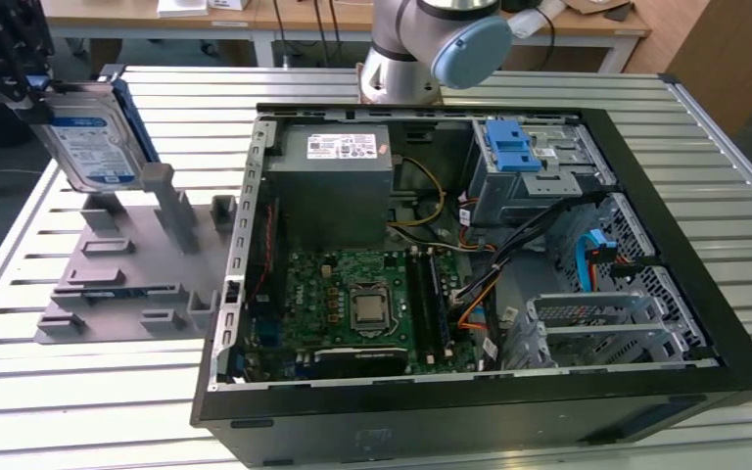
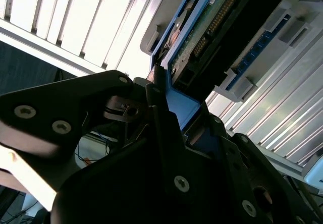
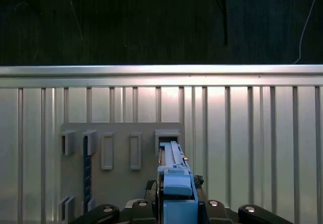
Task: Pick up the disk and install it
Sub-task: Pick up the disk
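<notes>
The disk [image 1: 89, 137], silver with a white-and-blue label and blue rails, stands on edge at the exterior view's upper left. My black gripper [image 1: 17, 83] is shut on its top end. Its lower end sits by the upright posts of a grey holder fixture [image 1: 128, 264]; I cannot tell whether it still touches them. In the second wrist view the disk [image 2: 212, 27] shows its green board and connector, and the gripper [image 2: 171, 103] clamps its blue rail. In the first wrist view the disk [image 3: 174, 173] runs edge-on from the gripper [image 3: 176, 209] toward a slot of the fixture [image 3: 116, 183].
An open computer case [image 1: 232, 294] lies to the right of the fixture in the exterior view, with a motherboard [image 1: 356, 304], a grey power supply box [image 1: 337, 181] and a metal cage with blue tabs [image 1: 527, 157]. The arm's base [image 1: 402, 59] stands behind the case on the slatted table [image 1: 89, 392].
</notes>
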`<state>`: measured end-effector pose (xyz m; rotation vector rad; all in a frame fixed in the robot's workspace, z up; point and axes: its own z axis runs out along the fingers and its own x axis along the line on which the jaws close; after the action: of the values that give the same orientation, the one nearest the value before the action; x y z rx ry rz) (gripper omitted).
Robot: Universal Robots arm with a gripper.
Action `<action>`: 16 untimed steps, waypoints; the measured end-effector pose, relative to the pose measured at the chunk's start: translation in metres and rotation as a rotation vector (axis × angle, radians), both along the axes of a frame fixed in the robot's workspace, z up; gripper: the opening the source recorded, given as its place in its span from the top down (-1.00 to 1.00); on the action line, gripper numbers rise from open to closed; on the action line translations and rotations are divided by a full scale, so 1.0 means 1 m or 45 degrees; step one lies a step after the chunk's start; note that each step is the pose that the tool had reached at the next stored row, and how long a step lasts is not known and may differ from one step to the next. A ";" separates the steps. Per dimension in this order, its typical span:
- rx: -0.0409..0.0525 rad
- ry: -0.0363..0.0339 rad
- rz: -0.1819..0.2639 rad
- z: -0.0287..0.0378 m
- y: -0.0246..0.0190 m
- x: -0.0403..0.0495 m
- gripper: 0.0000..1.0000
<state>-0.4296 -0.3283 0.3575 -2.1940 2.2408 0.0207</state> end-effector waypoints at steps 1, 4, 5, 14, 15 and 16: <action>0.000 0.0000 0.000 0.0011 0.0000 0.0000 0.26; 0.000 0.0000 0.000 0.0039 0.0000 0.0000 0.26; 0.000 0.0001 0.000 0.0050 0.0000 0.0000 0.26; 0.000 -0.0001 0.000 0.0142 0.0000 0.0000 0.26; 0.000 0.0000 0.000 0.0154 0.0000 0.0000 0.26; 0.000 -0.0001 0.000 0.0164 0.0000 0.0000 0.26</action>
<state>-0.4296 -0.3283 0.3739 -2.1939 2.2406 0.0207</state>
